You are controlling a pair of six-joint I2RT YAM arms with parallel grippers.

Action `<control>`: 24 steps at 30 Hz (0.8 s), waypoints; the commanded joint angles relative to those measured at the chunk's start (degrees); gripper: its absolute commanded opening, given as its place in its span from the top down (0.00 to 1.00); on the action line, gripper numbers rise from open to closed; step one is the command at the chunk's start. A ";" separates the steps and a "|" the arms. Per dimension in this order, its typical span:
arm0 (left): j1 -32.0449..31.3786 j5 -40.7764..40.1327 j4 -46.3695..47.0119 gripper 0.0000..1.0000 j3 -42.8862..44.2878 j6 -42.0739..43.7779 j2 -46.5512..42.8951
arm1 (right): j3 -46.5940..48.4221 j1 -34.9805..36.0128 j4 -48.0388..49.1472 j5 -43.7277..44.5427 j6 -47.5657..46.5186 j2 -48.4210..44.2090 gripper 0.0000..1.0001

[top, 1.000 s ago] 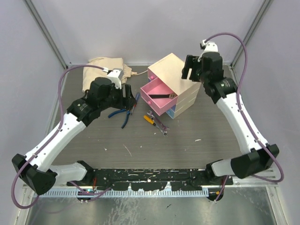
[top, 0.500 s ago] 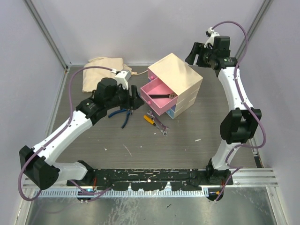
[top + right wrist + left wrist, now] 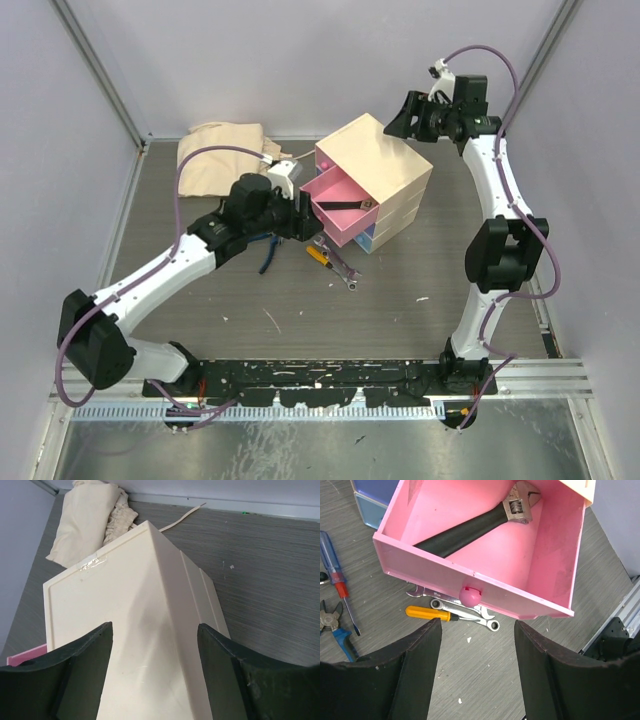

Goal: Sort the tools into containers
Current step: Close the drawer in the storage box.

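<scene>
One adjustable wrench (image 3: 470,527) sits in the pink drawer (image 3: 535,560). Left gripper (image 3: 477,626) gapes wide before it, right gripper (image 3: 155,630) wide over the chest (image 3: 125,595).

We see a robotics lab test cell, not a home or a shop. Pale lavender panels (image 3: 320,60) close in the back and sides, held by bare metal struts (image 3: 97,68) slanting down from the upper corners of the overhead view. The base of the cell is a grey wood-grain table (image 3: 300,310), scuffed and flecked with white chips. Along the bottom of the frame, an aluminium rail (image 3: 560,372) and a black mounting plate (image 3: 320,370) carry two white-and-black robot arms, the left arm (image 3: 160,275) and the right arm (image 3: 500,255), with purple cables (image 3: 480,47) looping free. A cream chest (image 3: 385,160) and a few hand tools (image 3: 335,262) sit at centre.
</scene>
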 commanded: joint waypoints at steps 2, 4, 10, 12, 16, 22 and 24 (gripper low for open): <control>-0.13 -0.57 6.44 0.41 0.26 2.27 1.11 | -0.83 0.12 1.27 -4.39 -0.94 -2.55 0.27; -0.11 -0.89 6.76 0.43 0.52 3.05 1.69 | -0.95 0.10 1.04 -5.00 -1.01 -2.47 0.28; -0.17 0.77 7.44 0.47 1.91 6.44 4.15 | -1.15 0.12 0.17 -6.84 -0.84 -2.12 0.30; -0.17 1.07 7.66 0.48 2.08 7.19 4.94 | -1.60 0.12 0.22 -7.16 -0.60 -2.21 0.30; -0.09 2.26 9.65 0.48 1.66 8.36 6.50 | -2.00 0.12 0.00 -8.32 -0.40 -2.07 0.30; 0.24 3.86 11.88 0.48 3.33 10.49 8.30 | -2.65 0.12 -1.27 -10.28 -0.87 -1.77 0.31; 0.40 4.01 11.93 0.48 4.73 11.15 9.10 | -3.20 0.12 -1.37 -11.23 -0.77 -1.76 0.32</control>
